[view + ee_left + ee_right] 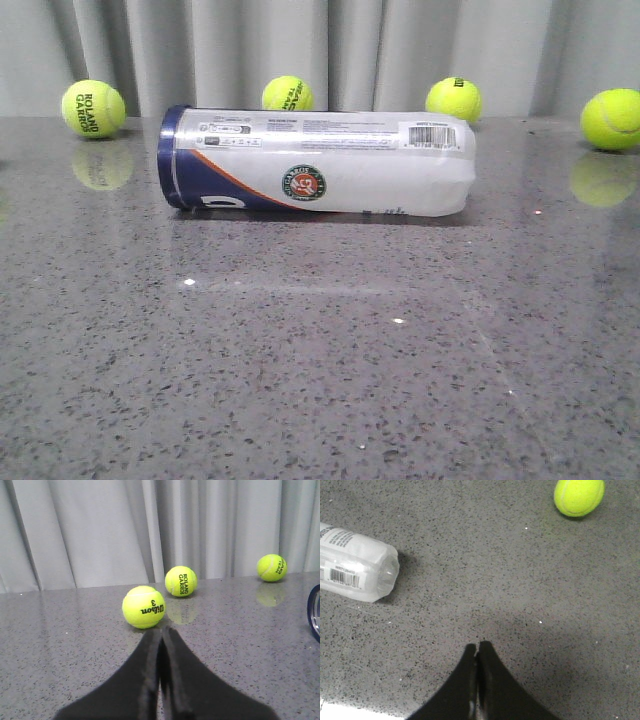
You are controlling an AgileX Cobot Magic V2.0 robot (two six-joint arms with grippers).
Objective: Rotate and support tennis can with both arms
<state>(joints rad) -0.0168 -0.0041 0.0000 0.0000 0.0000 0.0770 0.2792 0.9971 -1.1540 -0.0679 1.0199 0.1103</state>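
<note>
The tennis can (318, 161) lies on its side on the grey speckled table, navy band end to the left, clear end to the right, emblem and barcode facing the camera. Neither arm shows in the front view. My left gripper (161, 629) is shut and empty, low over the table, pointing at a Wilson ball (144, 606); the can's navy rim (315, 612) shows at that view's edge. My right gripper (477, 645) is shut and empty above the table, apart from the can's clear end (357, 569).
Several yellow-green tennis balls sit along the back by the grey curtain: a Roland Garros ball (93, 108), one behind the can (288, 94), one at back right (453, 99), one far right (611, 119). A ball (579, 496) lies beyond my right gripper.
</note>
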